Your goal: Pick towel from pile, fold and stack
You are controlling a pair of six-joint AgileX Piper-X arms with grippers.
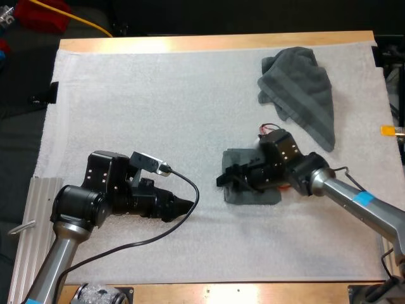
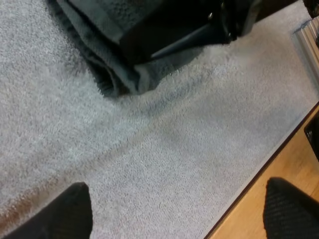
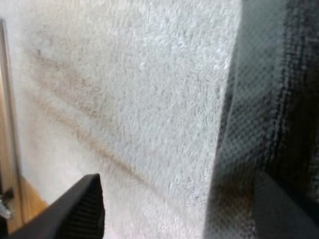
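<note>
High view: right tool (image 1: 228,178), fingers apart, is hovering over folded towel (image 1: 254,197), seemingly releasing it; left tool (image 1: 185,207), likewise apart, is waiting.

Left hand (image 1: 185,206) raised, fingers apart, right hand (image 1: 226,178) facing it, tipped downward, fingers spread apart

High view: taken from the 6 o'clock side of the mat (image 1: 158,95), aimed forward and down; whole mat covered from afar. Left wrist view: raised over the mat (image 2: 149,164), aimed toward 3 o'clock at the folded towel (image 2: 107,35). Right wrist view: set very close at that towel's edge (image 3: 259,124), faced toward 9 o'clock. Folded towel (image 1: 253,197) shared by all three.
</note>
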